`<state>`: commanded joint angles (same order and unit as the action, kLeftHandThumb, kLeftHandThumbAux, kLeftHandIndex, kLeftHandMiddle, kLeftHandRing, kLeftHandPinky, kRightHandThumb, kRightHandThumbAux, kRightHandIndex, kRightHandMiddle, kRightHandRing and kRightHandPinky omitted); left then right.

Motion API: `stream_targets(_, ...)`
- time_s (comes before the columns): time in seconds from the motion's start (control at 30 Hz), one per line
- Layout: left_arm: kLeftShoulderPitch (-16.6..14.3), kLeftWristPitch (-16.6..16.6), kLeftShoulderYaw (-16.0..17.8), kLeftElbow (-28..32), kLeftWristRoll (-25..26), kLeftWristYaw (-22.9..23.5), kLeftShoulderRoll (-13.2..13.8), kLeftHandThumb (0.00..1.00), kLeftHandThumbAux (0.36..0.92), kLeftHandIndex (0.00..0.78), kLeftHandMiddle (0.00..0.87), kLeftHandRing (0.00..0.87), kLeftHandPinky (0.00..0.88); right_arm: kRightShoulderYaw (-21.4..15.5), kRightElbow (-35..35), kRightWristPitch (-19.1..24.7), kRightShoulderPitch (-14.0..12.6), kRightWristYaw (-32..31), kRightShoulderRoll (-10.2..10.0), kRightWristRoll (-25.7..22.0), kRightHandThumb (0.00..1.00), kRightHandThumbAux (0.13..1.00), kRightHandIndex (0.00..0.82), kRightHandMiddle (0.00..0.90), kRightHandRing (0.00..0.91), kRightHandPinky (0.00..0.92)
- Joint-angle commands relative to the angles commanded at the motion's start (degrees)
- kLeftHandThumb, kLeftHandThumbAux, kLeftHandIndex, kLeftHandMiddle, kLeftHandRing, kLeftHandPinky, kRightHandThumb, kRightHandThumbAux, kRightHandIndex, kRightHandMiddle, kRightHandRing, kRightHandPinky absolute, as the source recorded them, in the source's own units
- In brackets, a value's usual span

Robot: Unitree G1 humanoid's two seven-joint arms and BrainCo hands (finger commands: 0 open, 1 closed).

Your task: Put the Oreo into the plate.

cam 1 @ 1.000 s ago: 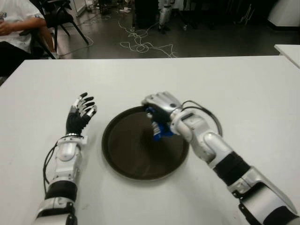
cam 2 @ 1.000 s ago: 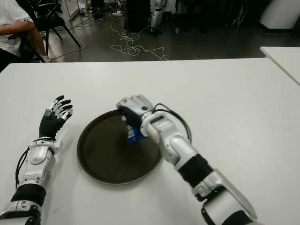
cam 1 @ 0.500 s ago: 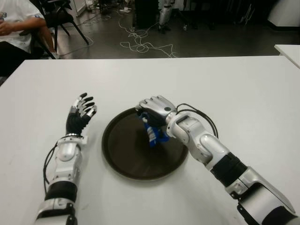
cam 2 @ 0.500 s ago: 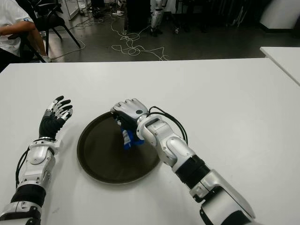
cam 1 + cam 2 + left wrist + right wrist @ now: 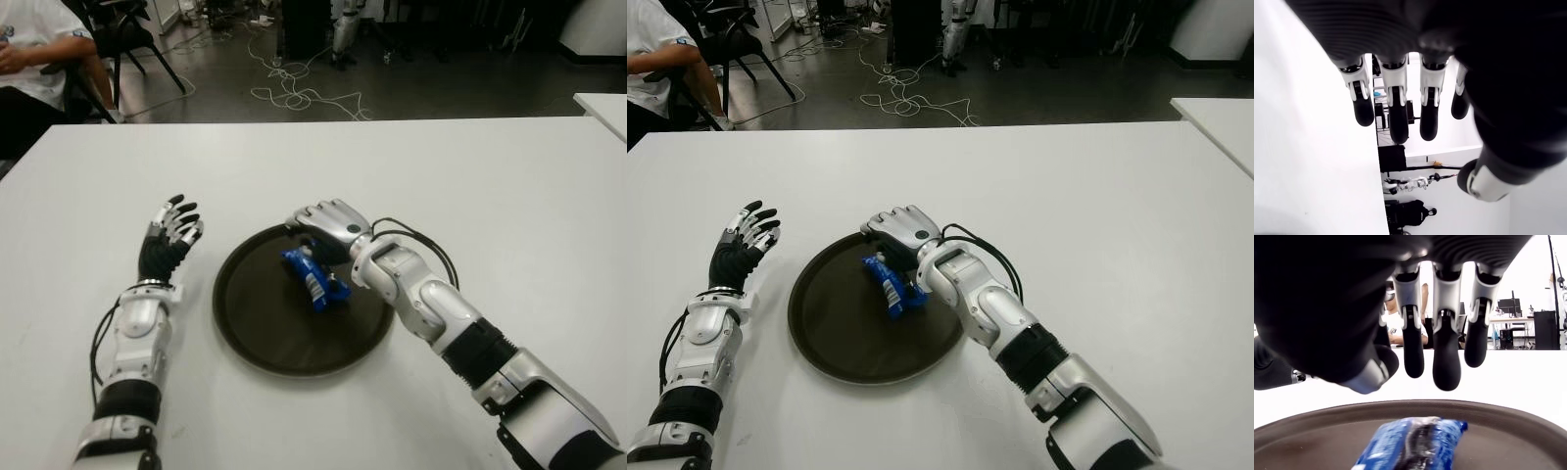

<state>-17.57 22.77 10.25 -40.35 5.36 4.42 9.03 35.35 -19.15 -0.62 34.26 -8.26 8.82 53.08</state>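
Observation:
The blue Oreo packet [image 5: 312,277] lies flat inside the dark round plate [image 5: 257,328] in the middle of the table. My right hand [image 5: 323,227] hovers over the plate's far edge, just above and behind the packet, fingers spread and holding nothing. In the right wrist view the Oreo packet [image 5: 1409,450] lies on the plate [image 5: 1508,431] below the extended fingers [image 5: 1445,360], apart from them. My left hand [image 5: 168,235] shows to the left of the plate, fingers spread and empty.
The white table [image 5: 490,186] stretches all around the plate. A seated person [image 5: 34,59] is at the far left corner by black chairs. Cables lie on the floor [image 5: 294,93] beyond the table. Another white table's corner [image 5: 602,108] shows at the far right.
My right hand was shut on the Oreo packet over the plate; it has let go. The packet now lies flat on the plate, and the fingers have spread. The left hand has not moved.

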Motion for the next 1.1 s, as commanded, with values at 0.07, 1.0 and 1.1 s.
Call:
stream_targets(0.07, 0.0, 0.1, 0.1, 0.0, 0.1, 0.2, 0.0, 0.143, 0.696, 0.134, 0.216, 0.191, 0.167, 0.1, -0.4, 0.2, 0.3, -0.3, 0.0, 0.1, 0.057, 0.763, 0.027, 0.026, 0.024, 0.025)
stream_targets(1.0, -0.8, 1.3, 0.5, -1.6, 0.8, 1.2, 0.0, 0.146, 0.703, 0.133, 0.215, 0.190, 0.154, -3.4, -1.6, 0.0, 0.1, 1.9, 3.7, -2.3, 0.000, 0.603, 0.000, 0.000, 0.000, 0.000)
stream_targets(1.1, -0.9, 1.2, 0.4, -1.4, 0.7, 1.0, -0.1, 0.143, 0.706, 0.134, 0.214, 0.191, 0.154, -4.3, -2.8, -0.3, 0.7, 2.5, 4.5, -3.1, 0.000, 0.606, 0.000, 0.000, 0.000, 0.000)
